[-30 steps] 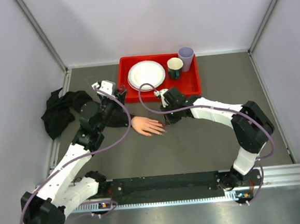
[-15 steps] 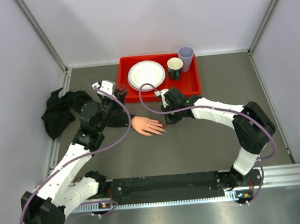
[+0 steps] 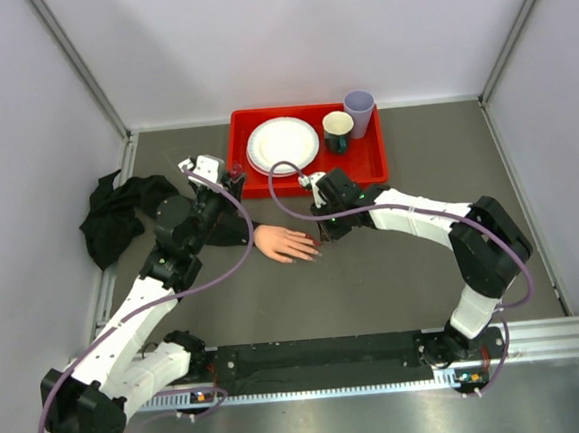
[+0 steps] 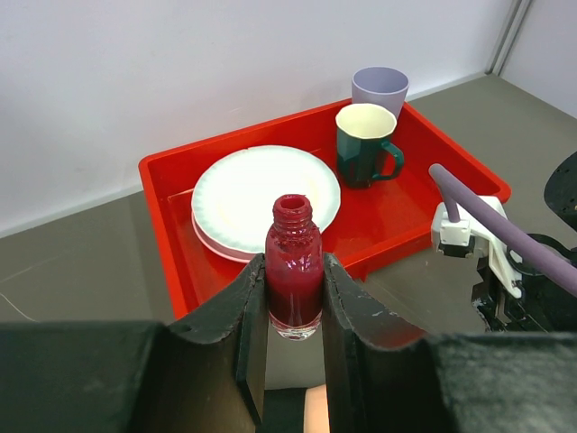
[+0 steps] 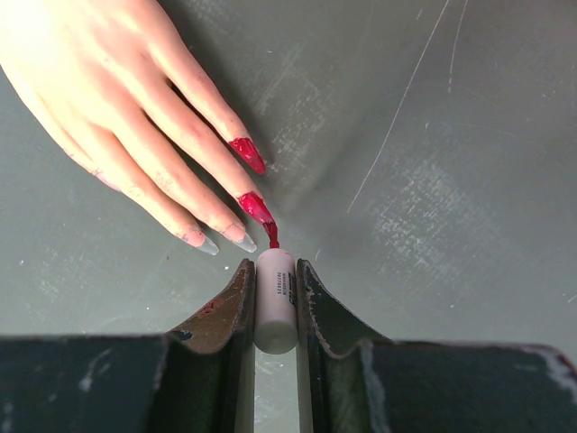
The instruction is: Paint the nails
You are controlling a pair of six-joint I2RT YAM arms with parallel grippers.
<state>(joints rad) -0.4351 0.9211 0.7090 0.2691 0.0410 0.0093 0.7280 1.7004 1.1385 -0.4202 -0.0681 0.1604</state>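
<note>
The nails are sitting at the fingertips of the hand, which is lying flat on the table. Two are showing red and two beside them are looking bare. The right gripper is clamping a white brush handle, its bristles touching one red nail. Near the hand's wrist, the left gripper is squeezing an uncapped, upright bottle of red polish. Beyond the hand, a red tray is carrying a plate, mug and cup.

L arm & R arm both angled twd centre — L fingers, R fingers clamped tight.
</note>
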